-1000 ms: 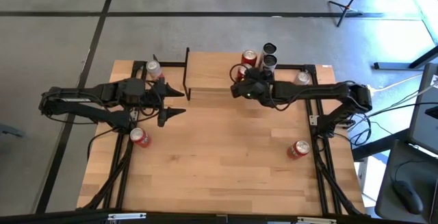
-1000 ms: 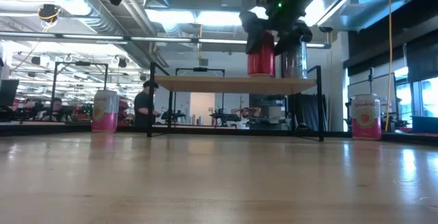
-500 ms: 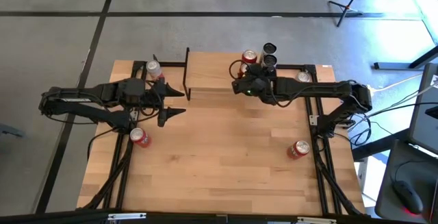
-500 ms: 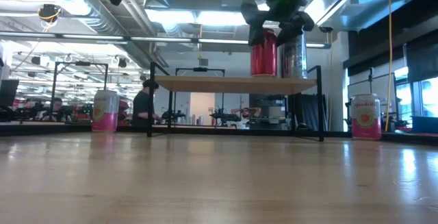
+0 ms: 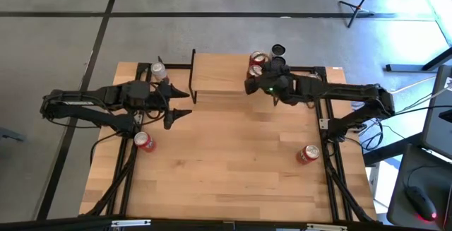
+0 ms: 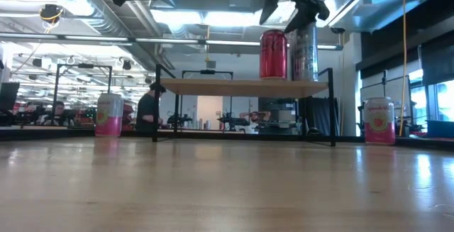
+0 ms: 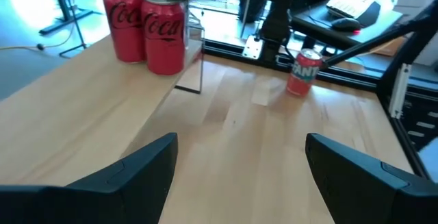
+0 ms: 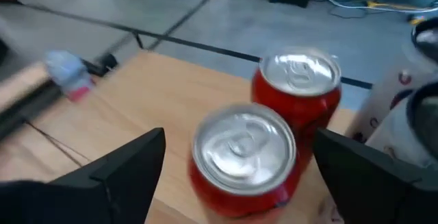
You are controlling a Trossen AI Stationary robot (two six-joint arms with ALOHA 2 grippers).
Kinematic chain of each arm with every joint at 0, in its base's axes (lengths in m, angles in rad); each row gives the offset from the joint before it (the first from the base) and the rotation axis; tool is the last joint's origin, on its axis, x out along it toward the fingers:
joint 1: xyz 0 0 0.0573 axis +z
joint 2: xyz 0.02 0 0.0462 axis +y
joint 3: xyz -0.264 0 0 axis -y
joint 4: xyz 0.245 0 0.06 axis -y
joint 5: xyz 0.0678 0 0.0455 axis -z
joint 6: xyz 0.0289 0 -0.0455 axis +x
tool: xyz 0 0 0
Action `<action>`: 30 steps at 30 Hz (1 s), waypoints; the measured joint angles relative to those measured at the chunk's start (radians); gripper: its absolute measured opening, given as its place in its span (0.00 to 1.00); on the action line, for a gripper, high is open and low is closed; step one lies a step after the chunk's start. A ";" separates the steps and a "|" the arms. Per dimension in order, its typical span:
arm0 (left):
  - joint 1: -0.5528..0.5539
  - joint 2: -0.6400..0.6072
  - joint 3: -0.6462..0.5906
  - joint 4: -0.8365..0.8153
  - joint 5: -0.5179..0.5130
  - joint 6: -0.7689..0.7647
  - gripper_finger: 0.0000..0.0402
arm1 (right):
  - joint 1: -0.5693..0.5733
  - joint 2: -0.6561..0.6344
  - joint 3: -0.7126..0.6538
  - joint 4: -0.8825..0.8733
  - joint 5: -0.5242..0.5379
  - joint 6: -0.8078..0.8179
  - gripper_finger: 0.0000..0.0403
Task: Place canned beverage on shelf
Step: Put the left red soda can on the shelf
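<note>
Right gripper [image 5: 253, 84], fingers spread wide and holding nothing, hangs above the red aluminium cola can [image 8: 243, 161] at upper centre of the high view. That can stands upright on the light wooden shelf [image 5: 219, 74], beside a second red can [image 8: 298, 95]. Left gripper [image 5: 185, 104], fingers apart, waits centre-left.

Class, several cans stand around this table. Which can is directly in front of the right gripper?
The red can on the shelf, between the right gripper's open fingers; a second red can stands behind it.

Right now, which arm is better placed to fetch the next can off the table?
Probably the left: the left gripper waits open near a red can, while the right gripper is open over the shelf.
</note>
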 joint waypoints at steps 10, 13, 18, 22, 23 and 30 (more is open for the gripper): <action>-0.008 0.000 0.000 0.001 0.025 0.012 0.79 | 0.059 -0.090 0.000 0.085 -0.141 -0.131 0.88; -0.031 0.018 0.022 -0.001 0.033 -0.011 0.79 | 0.140 -0.118 0.000 0.125 -0.113 -0.221 0.88; -0.088 0.065 0.103 -0.030 0.018 -0.036 0.79 | 0.258 -0.153 0.000 0.146 -0.075 -0.353 0.88; -0.140 0.140 0.204 -0.195 -0.023 -0.089 0.79 | 0.311 -0.166 0.000 0.119 -0.106 -0.379 0.88; -0.151 0.160 0.230 -0.247 -0.031 -0.113 0.79 | 0.321 -0.166 0.000 0.110 -0.120 -0.375 0.88; -0.195 0.239 0.347 -0.613 -0.040 -0.348 0.79 | 0.369 -0.155 -0.001 0.023 -0.193 -0.340 0.88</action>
